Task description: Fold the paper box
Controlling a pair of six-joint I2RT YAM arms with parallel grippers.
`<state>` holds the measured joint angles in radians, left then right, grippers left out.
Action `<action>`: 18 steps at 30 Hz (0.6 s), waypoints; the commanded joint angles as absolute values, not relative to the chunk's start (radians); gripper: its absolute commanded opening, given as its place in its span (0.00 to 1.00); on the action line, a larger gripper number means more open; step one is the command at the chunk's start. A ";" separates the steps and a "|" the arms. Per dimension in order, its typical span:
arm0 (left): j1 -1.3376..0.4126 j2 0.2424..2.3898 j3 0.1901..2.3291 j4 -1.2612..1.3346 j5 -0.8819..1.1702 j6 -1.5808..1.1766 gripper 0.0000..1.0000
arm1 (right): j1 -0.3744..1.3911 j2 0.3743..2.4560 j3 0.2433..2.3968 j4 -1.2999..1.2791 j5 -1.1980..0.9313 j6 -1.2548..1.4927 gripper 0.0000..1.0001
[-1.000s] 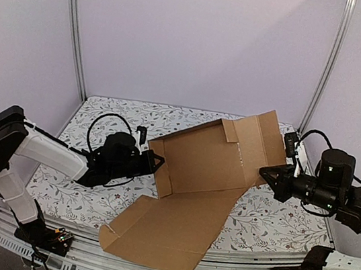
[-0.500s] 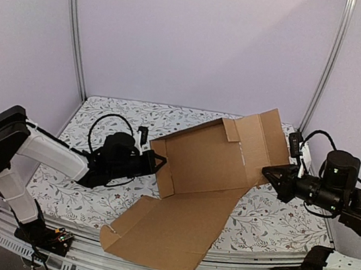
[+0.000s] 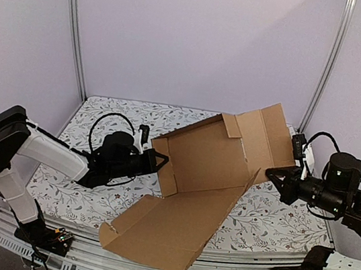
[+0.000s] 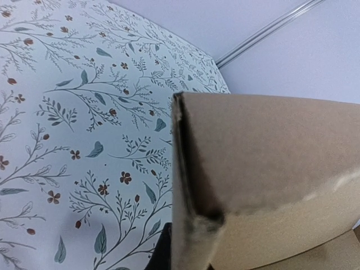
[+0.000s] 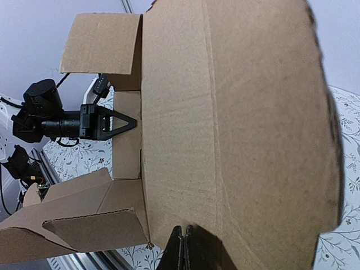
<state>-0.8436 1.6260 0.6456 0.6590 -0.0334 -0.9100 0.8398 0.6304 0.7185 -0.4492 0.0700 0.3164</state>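
one paper box (image 3: pixel 207 163); two pincers: left pincer (image 3: pixel 161 161), right pincer (image 3: pixel 271 171); one table (image 3: pixel 76 194)

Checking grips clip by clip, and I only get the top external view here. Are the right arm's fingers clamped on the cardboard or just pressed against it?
Observer: The right wrist view shows the right fingers shut together, no cardboard visible between them, tips meeting the big panel of the paper box.
Reviewer: And the left side?
Observer: In the left wrist view a raised corner of the box stands right beside one dark left finger. I cannot tell whether it is pinched.
Reviewer: Any damage there?
Observer: The fold at that corner looks crushed and dark where the two walls meet.
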 commanded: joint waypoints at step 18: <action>-0.848 1.624 0.676 0.653 -0.039 -0.900 0.00 | 0.848 0.700 0.693 -0.307 -0.174 0.357 0.00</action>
<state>-0.8440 1.6260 0.6472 0.6491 -0.0467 -0.9100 0.8398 0.6830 0.7166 -0.3672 -0.1261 0.3252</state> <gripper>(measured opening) 0.025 0.002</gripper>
